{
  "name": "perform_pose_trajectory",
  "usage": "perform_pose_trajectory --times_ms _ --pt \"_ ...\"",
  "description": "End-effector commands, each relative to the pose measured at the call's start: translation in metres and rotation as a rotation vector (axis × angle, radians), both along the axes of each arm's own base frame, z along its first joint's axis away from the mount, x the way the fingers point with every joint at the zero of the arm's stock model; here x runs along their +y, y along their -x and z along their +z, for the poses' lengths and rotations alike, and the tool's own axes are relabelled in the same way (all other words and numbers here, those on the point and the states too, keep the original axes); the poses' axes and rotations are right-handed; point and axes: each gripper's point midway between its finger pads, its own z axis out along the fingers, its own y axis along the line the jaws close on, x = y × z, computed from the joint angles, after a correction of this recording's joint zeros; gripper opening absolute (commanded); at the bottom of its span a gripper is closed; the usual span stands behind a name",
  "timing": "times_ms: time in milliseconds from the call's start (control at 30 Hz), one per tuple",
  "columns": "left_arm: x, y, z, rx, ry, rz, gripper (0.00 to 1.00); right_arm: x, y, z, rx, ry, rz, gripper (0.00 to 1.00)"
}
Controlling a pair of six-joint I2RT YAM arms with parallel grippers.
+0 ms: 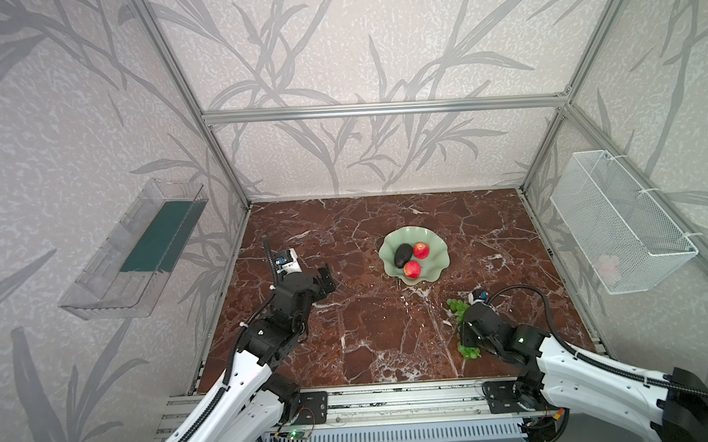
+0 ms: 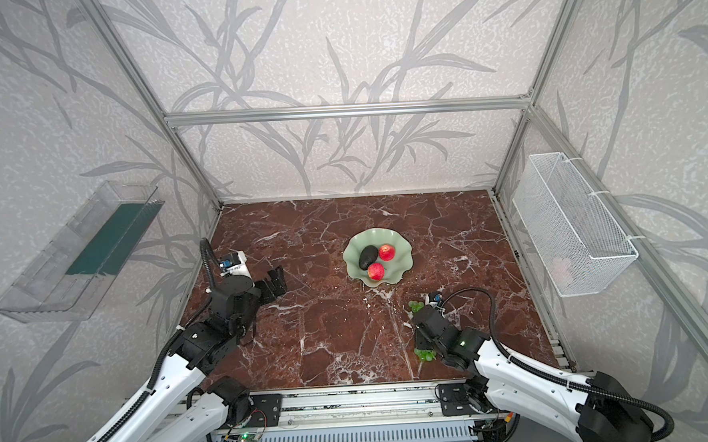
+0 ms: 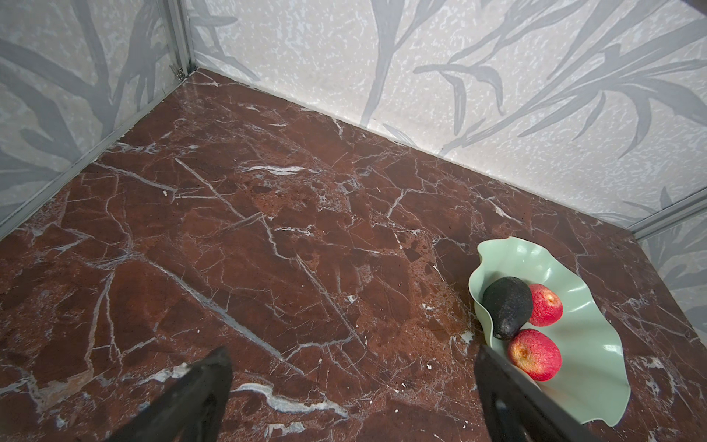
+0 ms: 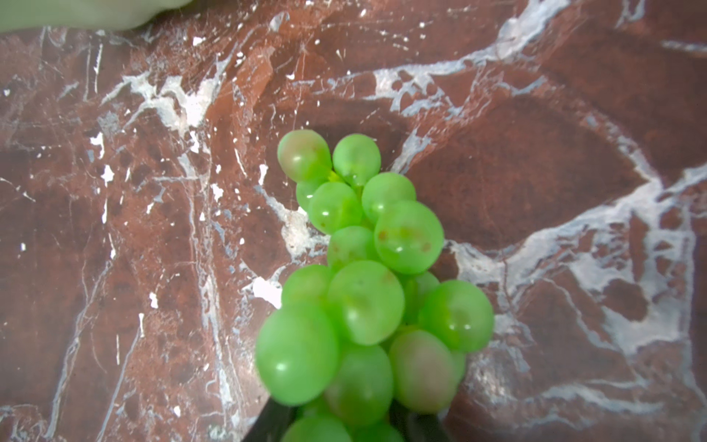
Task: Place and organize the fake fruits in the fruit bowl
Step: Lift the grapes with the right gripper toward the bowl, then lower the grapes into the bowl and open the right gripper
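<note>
In both top views the fruit bowl (image 1: 432, 247) stands on the marble table (image 1: 371, 337), a little right of the centre of the frame. Inside it lie 3 fruits. The avocado (image 1: 403, 255) is on the left side, the upper red-yellow fruit (image 1: 421, 250) is just beside it on the right, and the lower red-yellow fruit (image 1: 412, 269) is just below it.

The grapes (image 1: 457, 307) are outside the bowl, in the lower right part of the table and apart from the bowl. The right arm's wrist covers the middle of the bunch, so only its 2 green ends show. In the right wrist view the right gripper (image 4: 342, 423) is clenched on the grapes: its 2 dark fingers (image 4: 267, 421) press the bunch from both sides at the bottom edge of the frame. Whether the bunch rests on the marble or is lifted, I cannot tell.

The left gripper (image 1: 326, 281) is at the left of the table, well apart from the bowl. Its jaws stand wide apart and hold nothing. In the left wrist view only bare marble lies between the 2 fingertips.
</note>
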Motion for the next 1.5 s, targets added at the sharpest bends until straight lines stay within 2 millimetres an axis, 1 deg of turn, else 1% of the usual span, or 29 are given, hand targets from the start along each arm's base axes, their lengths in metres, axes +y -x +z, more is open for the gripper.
perform_pose_trajectory --times_ms 0,100,200,367,500,600,700,800,900,1033,1233,1267,1300,1400,1467 --pt "0.007 0.002 -0.002 -0.003 0.003 0.031 0.99 0.007 -0.016 0.019 -0.085 -0.009 -0.001 0.33" --pt "0.008 0.003 -0.002 -0.005 0.002 0.033 0.99 0.009 -0.023 0.032 -0.134 -0.013 0.003 0.31" --pt "0.009 0.004 -0.001 -0.006 -0.002 0.035 0.99 0.01 -0.033 0.054 -0.207 -0.013 0.014 0.31" --pt "0.009 0.004 0.001 -0.012 0.001 0.036 0.99 0.014 -0.05 0.105 -0.353 0.016 0.051 0.31" --pt "0.007 0.002 -0.001 -0.009 0.002 0.031 0.99 0.025 -0.069 0.142 -0.468 -0.002 0.08 0.33" --pt "0.008 0.002 0.0 -0.01 0.0 0.03 0.99 0.037 -0.09 0.167 -0.552 -0.027 0.114 0.34" --pt "0.009 0.002 0.0 -0.011 -0.005 0.032 0.99 0.051 -0.108 0.188 -0.655 -0.036 0.155 0.35" --pt "0.01 0.003 0.001 -0.01 -0.01 0.033 0.99 0.061 -0.125 0.2 -0.737 -0.042 0.181 0.37" --pt "0.01 0.002 0.002 -0.014 -0.017 0.034 0.99 0.074 -0.144 0.206 -0.79 -0.073 0.203 0.38" --pt "0.01 0.002 0.005 -0.017 -0.021 0.032 0.99 0.087 -0.165 0.206 -0.834 -0.078 0.224 0.38" --pt "0.009 0.0 0.008 -0.02 -0.021 0.027 0.99 0.103 -0.196 0.195 -0.871 -0.105 0.245 0.4" --pt "0.01 0.0 0.009 -0.02 -0.021 0.028 0.99 0.105 -0.201 0.19 -0.865 -0.096 0.252 0.4" --pt "0.009 0.0 0.009 -0.019 -0.023 0.027 0.99 0.107 -0.206 0.194 -0.888 -0.106 0.25 0.4" --pt "0.01 0.0 0.008 -0.014 -0.027 0.027 0.99 0.111 -0.22 0.185 -0.887 -0.109 0.257 0.4" --pt "0.01 0.0 0.007 -0.011 -0.03 0.03 0.99 0.111 -0.229 0.175 -0.87 -0.103 0.255 0.41"
